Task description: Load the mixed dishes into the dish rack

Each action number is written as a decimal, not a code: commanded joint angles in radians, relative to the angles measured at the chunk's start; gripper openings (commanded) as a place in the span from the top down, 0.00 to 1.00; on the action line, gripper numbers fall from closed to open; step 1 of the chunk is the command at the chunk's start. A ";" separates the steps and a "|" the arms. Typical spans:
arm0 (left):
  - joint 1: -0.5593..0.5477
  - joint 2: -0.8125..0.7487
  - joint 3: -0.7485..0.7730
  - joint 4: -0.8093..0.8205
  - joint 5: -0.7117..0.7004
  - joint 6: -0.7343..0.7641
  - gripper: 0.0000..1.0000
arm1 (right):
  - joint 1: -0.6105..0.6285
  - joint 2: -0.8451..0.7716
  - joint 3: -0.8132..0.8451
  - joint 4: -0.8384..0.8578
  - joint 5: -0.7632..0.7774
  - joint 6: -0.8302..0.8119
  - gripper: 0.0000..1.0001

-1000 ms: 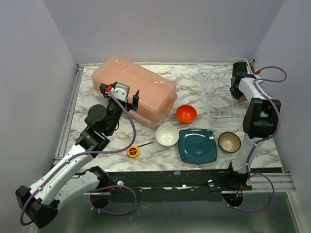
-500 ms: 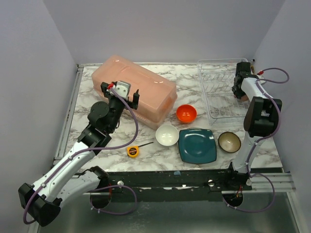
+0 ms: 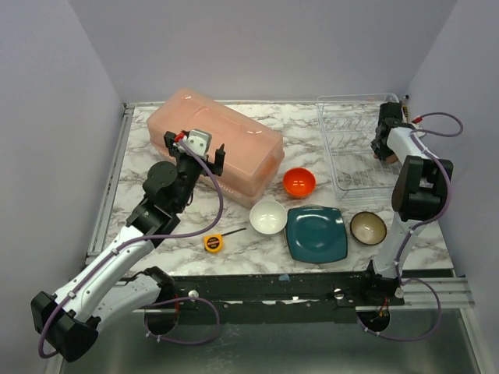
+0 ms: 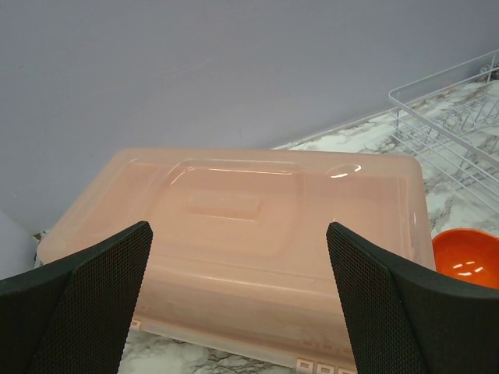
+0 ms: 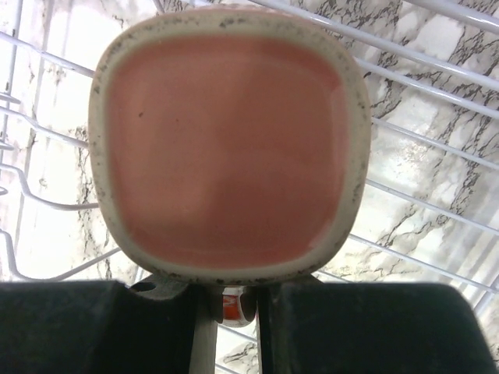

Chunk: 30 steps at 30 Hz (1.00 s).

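The white marble desk [image 3: 300, 128] is veined in grey. The translucent plastic tub [image 3: 214, 136] is salmon pink. The glossy round bowl [image 3: 299, 182] is orange and the plain round bowl [image 3: 267, 216] is white. The square plate [image 3: 316, 233] is teal, and the dark round bowl [image 3: 368, 227] is tan inside. The round tape measure [image 3: 214, 242] is yellow (darker at its centre). The thin wire dish rack [image 3: 347, 140] is white. The squarish glazed mug [image 5: 226, 148] is pink, with a cream rim flecked with dark speckles.

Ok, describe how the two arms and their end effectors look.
Both are white tubular links with chunky black joints: left arm, right arm. A lilac cable loops loosely along each, red-tipped at the wrist. The left end effector has two broad black fingers faced with mesh texture; the right end effector shows plain black blocks.
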 commanded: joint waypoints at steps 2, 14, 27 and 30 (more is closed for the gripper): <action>0.006 0.006 0.018 -0.004 0.023 -0.015 0.07 | -0.004 -0.084 -0.057 0.046 -0.017 0.036 0.99; 0.007 0.024 0.028 -0.018 0.029 -0.027 0.07 | -0.003 -0.152 -0.112 0.058 -0.037 -0.041 1.00; 0.006 0.040 0.038 -0.035 0.047 -0.047 0.07 | -0.004 -0.214 -0.144 0.087 0.034 -0.132 0.98; 0.007 0.042 0.036 -0.035 0.043 -0.047 0.07 | -0.003 -0.167 -0.094 0.075 0.049 -0.142 0.98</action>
